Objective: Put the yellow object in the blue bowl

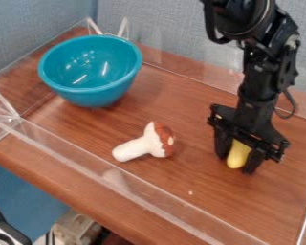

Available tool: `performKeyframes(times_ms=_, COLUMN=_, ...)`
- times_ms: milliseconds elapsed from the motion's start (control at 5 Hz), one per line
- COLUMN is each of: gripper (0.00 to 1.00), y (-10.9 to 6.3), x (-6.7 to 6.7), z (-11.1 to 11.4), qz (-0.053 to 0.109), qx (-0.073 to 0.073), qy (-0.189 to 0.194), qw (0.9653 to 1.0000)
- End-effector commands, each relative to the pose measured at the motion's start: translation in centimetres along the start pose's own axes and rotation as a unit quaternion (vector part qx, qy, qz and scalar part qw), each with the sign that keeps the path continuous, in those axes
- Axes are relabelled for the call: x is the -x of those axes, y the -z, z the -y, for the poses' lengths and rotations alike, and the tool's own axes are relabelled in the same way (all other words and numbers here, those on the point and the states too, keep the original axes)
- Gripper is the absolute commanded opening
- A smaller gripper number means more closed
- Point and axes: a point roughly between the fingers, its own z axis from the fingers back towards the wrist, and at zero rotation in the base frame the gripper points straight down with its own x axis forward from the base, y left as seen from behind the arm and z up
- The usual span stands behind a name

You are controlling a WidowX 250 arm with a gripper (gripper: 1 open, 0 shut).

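The yellow object point(236, 154), a small toy banana, lies on the wooden table at the right. My gripper point(243, 153) has come straight down over it. The black fingers point(221, 140) stand on either side of the banana and press against it, so only a short yellow piece shows between them. The banana still rests on the table. The blue bowl point(89, 69), round, deep and with nothing in it, sits at the back left, well away from the gripper.
A mushroom toy point(145, 144) with a white stem and red-brown cap lies left of the gripper, mid-table. A low clear acrylic wall point(66, 144) runs along the front and left edges. The black arm point(251, 38) rises at the right.
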Motion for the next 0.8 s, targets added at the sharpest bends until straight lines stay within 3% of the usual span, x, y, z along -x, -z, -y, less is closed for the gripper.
performKeyframes(times_ms=0, gripper=0.0, y=-1.4, x=-0.3, z=-1.5, qz=0.03, qx=-0.003, qy=-0.022, qw=0.9993)
performKeyframes(times_ms=200, gripper=0.0, y=-3.1, x=-0.2, z=-3.3, qz=0.053, qx=-0.008, qy=-0.048, qw=0.9974)
performKeyframes(times_ms=400, gripper=0.0, y=-4.6, x=-1.3, z=-6.7, qz=0.081, qx=-0.012, qy=-0.073, qw=0.994)
performKeyframes(times_ms=600, gripper=0.0, y=-7.7, x=-4.2, z=-7.9, qz=0.115, qx=-0.013, qy=-0.072, qw=0.9907)
